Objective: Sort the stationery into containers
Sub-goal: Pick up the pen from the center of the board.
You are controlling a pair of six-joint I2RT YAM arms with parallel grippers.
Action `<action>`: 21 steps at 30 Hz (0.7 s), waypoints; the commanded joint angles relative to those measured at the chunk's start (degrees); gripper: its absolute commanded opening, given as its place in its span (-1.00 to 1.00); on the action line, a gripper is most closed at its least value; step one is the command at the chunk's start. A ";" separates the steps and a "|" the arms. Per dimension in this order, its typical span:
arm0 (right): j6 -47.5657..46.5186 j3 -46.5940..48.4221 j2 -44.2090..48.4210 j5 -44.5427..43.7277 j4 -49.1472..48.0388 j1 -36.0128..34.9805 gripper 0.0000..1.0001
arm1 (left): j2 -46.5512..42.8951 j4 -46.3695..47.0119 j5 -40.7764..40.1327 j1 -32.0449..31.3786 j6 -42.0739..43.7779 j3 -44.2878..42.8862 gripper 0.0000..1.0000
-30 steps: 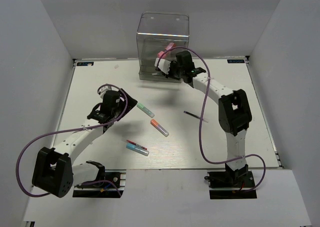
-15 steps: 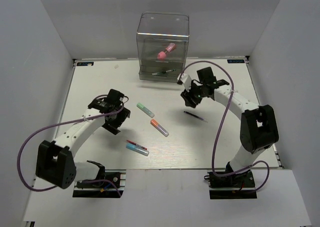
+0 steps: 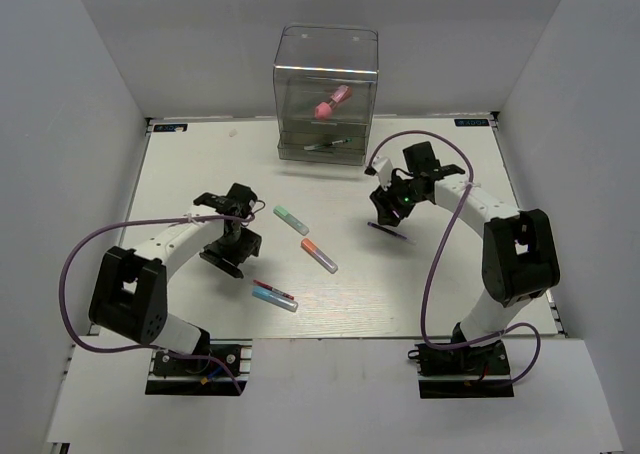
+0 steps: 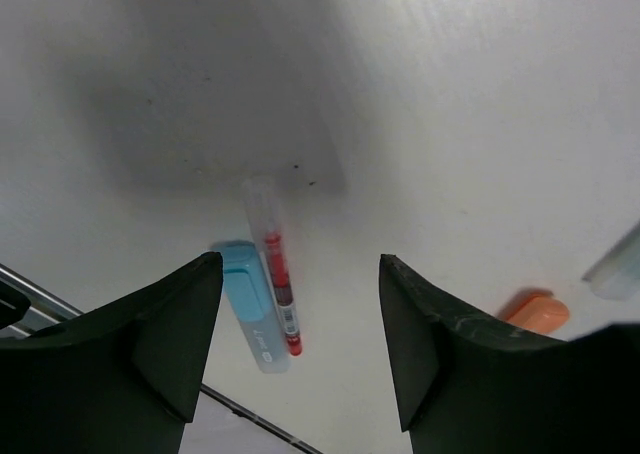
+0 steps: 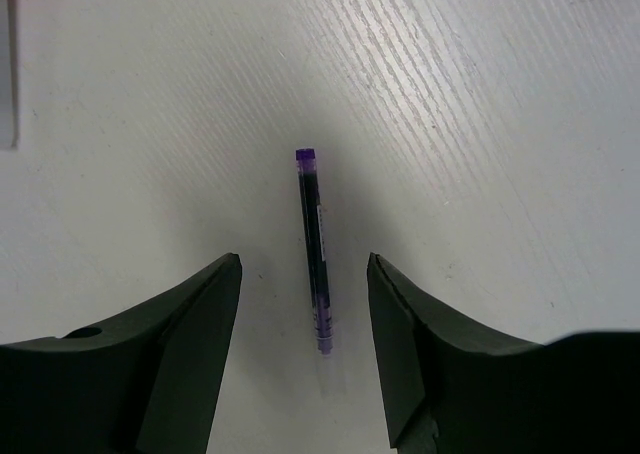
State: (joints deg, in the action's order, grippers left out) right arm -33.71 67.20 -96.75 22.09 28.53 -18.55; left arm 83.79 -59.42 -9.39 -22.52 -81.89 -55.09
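The clear drawer box (image 3: 326, 49) stands at the table's far edge. A pink marker (image 3: 331, 102) and a dark pen (image 3: 325, 145) lie inside it. My right gripper (image 3: 385, 212) is open and empty, with its jaws on either side of a thin purple pen (image 5: 314, 249) on the table (image 3: 390, 231). My left gripper (image 3: 232, 249) is open and empty, just above and short of a red pen (image 4: 275, 274) and a blue marker (image 4: 250, 304), which lie side by side (image 3: 274, 295). A green marker (image 3: 291, 219) and an orange marker (image 3: 319, 255) lie mid-table.
White walls close in the table (image 3: 200, 164) on the left, back and right. In the left wrist view the orange marker's cap (image 4: 535, 312) shows at the right and the table's near edge at the lower left. Purple cables loop beside both arms.
My right gripper has left the dark pen in the box, drawn back from it and come down over the purple pen. My left arm has swung toward the red pen and blue marker.
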 commanded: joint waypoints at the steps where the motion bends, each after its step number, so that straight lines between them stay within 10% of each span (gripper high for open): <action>1: 1.02 -0.31 1.39 1.91 -1.46 0.88 0.20 | -0.30 0.96 2.09 -0.24 -0.91 2.87 0.47; 14: 2.69 -0.05 1.12 3.05 -3.05 2.63 0.20 | 4.97 6.85 1.04 -0.77 -1.43 6.05 0.30; 21: 2.60 -0.49 1.83 3.14 -3.48 3.34 0.20 | 9.37 8.96 0.51 -0.77 -1.43 7.62 -0.39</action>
State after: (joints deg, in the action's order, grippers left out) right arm -31.88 66.94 -96.75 23.81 26.59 -15.81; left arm 90.37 -51.83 -6.28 -23.07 -82.96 -49.56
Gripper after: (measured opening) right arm 0.596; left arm 0.332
